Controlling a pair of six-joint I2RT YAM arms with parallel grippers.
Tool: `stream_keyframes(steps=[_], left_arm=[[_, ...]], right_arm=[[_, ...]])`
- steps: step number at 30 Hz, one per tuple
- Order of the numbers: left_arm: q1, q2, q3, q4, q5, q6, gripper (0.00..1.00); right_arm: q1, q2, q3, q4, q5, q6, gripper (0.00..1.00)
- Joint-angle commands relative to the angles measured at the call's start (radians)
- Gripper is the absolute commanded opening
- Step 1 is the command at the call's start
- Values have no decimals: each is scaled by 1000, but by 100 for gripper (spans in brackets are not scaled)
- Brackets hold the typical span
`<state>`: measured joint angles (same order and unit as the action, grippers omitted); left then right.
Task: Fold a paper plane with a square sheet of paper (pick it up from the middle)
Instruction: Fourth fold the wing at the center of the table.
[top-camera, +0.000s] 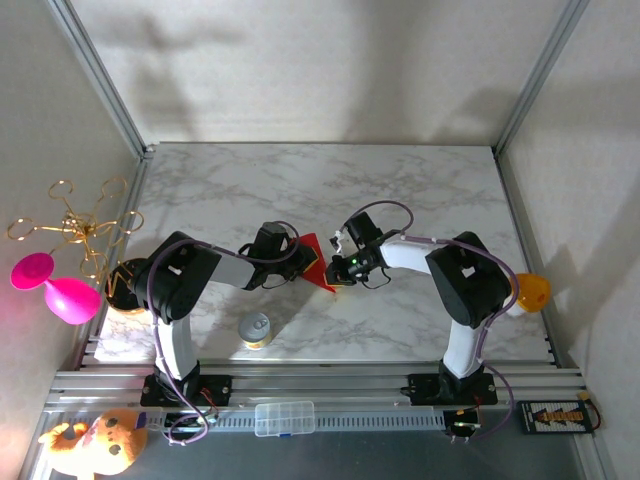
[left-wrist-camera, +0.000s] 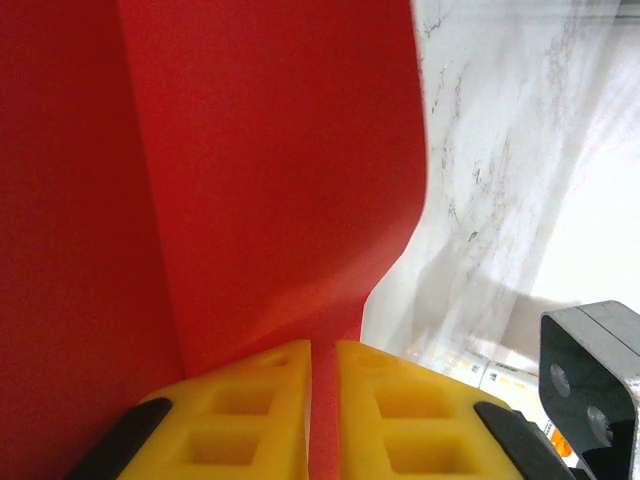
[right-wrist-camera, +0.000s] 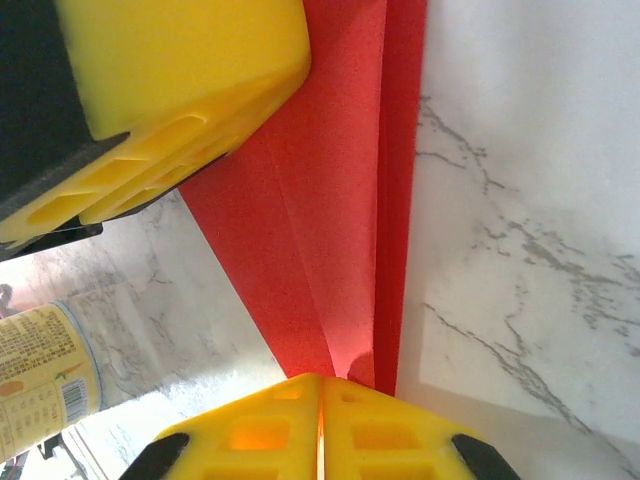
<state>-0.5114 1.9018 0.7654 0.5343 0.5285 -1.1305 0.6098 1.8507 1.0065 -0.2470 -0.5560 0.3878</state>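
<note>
Near the middle of the tabletop (top-camera: 420, 190), the left gripper (left-wrist-camera: 322, 350) and the right gripper (right-wrist-camera: 322, 385) both pinch the creased red sheet of paper (top-camera: 318, 262) between them. Folding seems midway; the next crease needs careful, aligned pulling.

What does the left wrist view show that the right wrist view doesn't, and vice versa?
Left wrist: a grey camera module at lower right. Right wrist: the right gripper, fingers shut on a creased edge of the red paper sheet, and a labelled can at lower left. Shared: that sheet, the left gripper with fingers shut on it, and the marble table.
</note>
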Motion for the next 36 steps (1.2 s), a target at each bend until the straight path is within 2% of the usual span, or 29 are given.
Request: stream_keyframes(steps=[1,6,15,27,33,36], left_arm=[[8,73,-29,-198,-69,6,15],[8,75,-26,-203,-71,7,15],[8,74,-21,-204,-72,14,15],[8,75,-22,-203,-73,12,15],[8,70,-24,-233,-76,14,15],[8,67,-25,-233,-78,12,15]], right_arm=[[13,33,-13,-12,10,-13,10],[13,40,-11,-16,15,-15,10],[15,-51,-37,-44,-6,-9,11],[18,-7,-80,-13,25,3,10],[17,-115,-43,-21,15,1,11],[18,-121,-23,-17,9,3,11]])
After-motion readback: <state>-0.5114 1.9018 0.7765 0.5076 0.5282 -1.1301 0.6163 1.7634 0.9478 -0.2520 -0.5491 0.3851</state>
